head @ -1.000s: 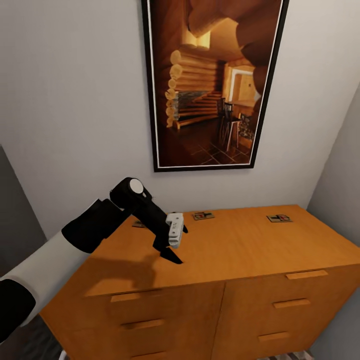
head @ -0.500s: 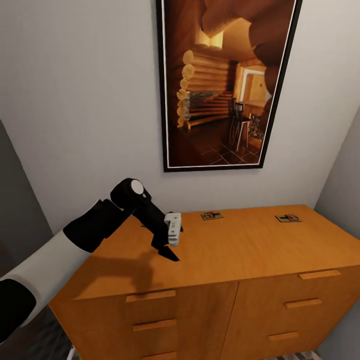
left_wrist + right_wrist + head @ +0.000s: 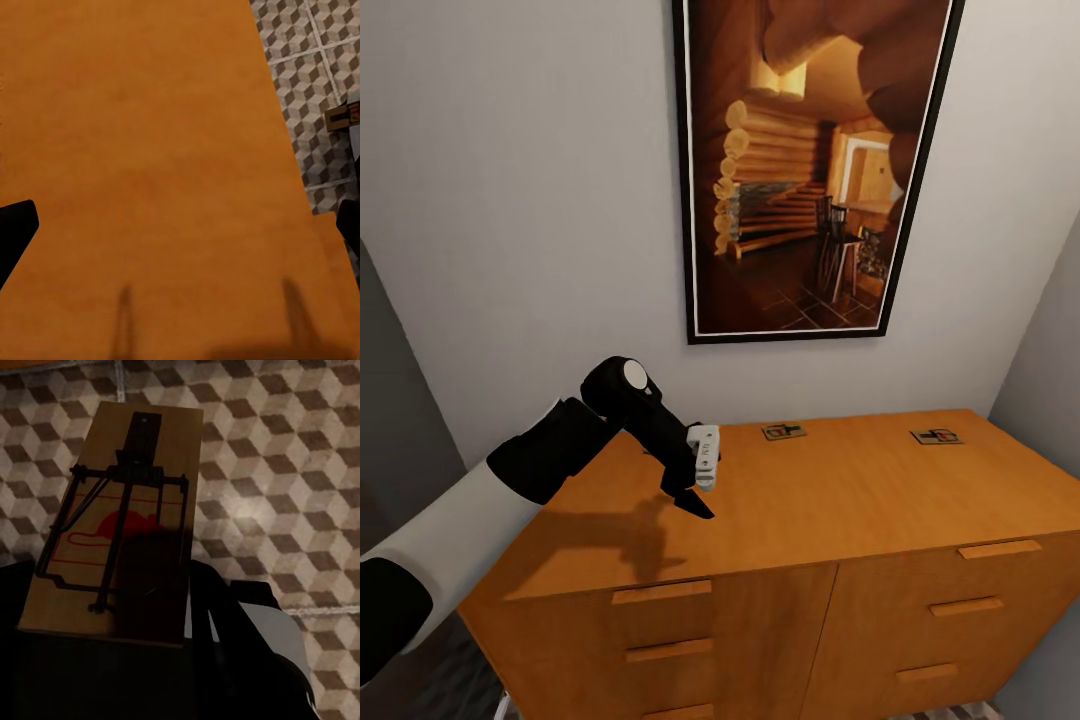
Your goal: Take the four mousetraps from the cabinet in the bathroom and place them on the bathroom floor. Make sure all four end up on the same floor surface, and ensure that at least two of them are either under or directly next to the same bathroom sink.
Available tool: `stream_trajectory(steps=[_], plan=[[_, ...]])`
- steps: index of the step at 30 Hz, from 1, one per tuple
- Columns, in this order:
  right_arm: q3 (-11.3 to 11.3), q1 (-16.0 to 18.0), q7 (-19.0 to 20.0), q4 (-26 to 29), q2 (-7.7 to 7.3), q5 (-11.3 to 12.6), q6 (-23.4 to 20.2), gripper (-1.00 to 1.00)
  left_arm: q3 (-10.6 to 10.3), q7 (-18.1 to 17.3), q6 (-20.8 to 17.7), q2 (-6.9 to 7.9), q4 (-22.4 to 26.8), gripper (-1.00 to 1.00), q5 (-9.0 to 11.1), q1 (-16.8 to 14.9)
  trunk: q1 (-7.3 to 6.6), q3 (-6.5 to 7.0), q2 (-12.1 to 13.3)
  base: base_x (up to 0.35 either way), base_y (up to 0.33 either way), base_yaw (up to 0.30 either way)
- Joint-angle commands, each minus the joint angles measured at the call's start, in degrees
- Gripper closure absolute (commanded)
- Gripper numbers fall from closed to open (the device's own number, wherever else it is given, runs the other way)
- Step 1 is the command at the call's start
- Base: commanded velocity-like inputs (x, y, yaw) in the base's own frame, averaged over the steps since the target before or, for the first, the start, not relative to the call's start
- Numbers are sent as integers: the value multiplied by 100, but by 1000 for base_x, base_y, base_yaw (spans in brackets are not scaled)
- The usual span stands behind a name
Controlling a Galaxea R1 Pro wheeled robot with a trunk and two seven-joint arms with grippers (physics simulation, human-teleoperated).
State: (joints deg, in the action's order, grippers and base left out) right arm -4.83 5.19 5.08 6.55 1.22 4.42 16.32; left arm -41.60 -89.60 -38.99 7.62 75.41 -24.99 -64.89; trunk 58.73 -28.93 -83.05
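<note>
the left gripper is held just above the cabinet top, fingers spread apart with nothing between them. three mousetraps lie flat near the cabinet's rear edge, well apart. in the right wrist view, the right gripper is clamped on a fourth mousetrap, held over the bathroom floor.
</note>
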Motion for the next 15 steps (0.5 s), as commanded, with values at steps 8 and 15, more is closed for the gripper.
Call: stream_trajectory(steps=[8,15], plan=[[-44,6,28,-11,-7,59,21,100,-14,-40,-62,2,14,-100,-41,-6,0,-6,-3,0,0,0],[-44,6,28,-11,-8,59,21,100,-15,-40,-64,2,24,-100,-41,-6,0,-6,-3,14,46,0]])
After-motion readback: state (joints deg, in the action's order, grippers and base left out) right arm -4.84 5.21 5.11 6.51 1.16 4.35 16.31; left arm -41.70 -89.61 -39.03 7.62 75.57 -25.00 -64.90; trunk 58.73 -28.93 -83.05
